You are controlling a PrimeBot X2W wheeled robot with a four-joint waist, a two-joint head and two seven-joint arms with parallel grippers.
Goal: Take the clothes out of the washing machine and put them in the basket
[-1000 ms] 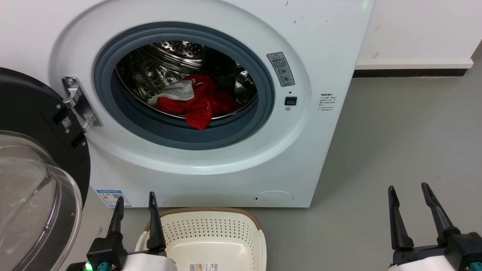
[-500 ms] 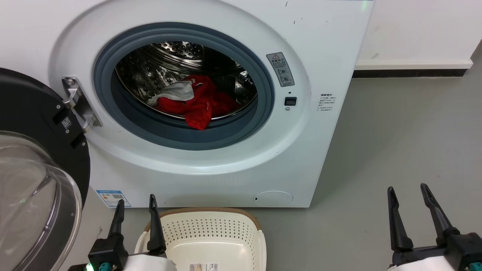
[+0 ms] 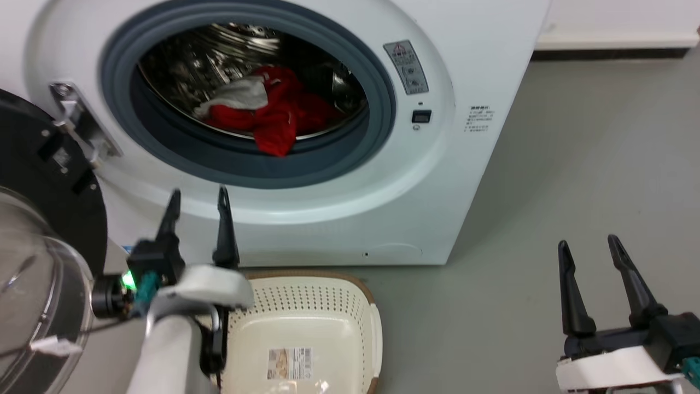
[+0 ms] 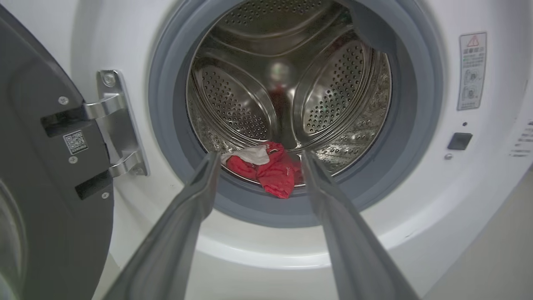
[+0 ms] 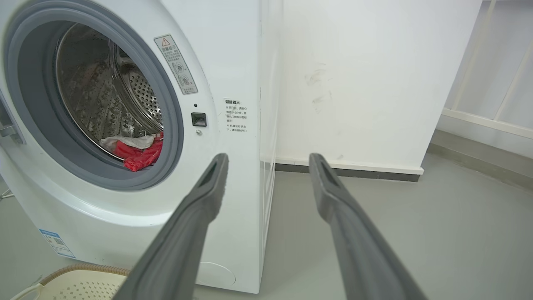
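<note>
**Head view.** The washer (image 3: 492,71) stands with its door (image 3: 33,164) swung wide to the left. The clothes (image 3: 273,120) lie in a red heap at the front of the drum (image 3: 208,54). A pale patch sits on the heap's left side, and one fold droops over the drum lip onto the grey seal (image 3: 246,164). The basket (image 3: 306,301) sits on the floor (image 3: 574,137) just in front of the washer's base, with a paper label (image 3: 290,364) on its bottom. The left gripper (image 3: 198,191) is raised before the washer front, below the porthole and over the basket's rear left corner. Its jaws are spread and hold nothing. The right gripper (image 3: 586,241) is low at the right over bare floor, well apart from the washer. Its jaws are likewise spread and empty.

**Left wrist view.** The two fingers (image 4: 191,204) are parted and point at the porthole. The clothes show between their tips, at the drum's front lip and clear of both fingers. The fold hangs onto the seal. The door hinge (image 4: 118,125) is at the left.

**Right wrist view.** The fingers are parted and aimed past the washer's right front edge, toward the floor and a white wall (image 5: 366,83). The clothes show low in the drum at the left. A corner of the basket shows at the bottom left, near the washer's base.
</note>
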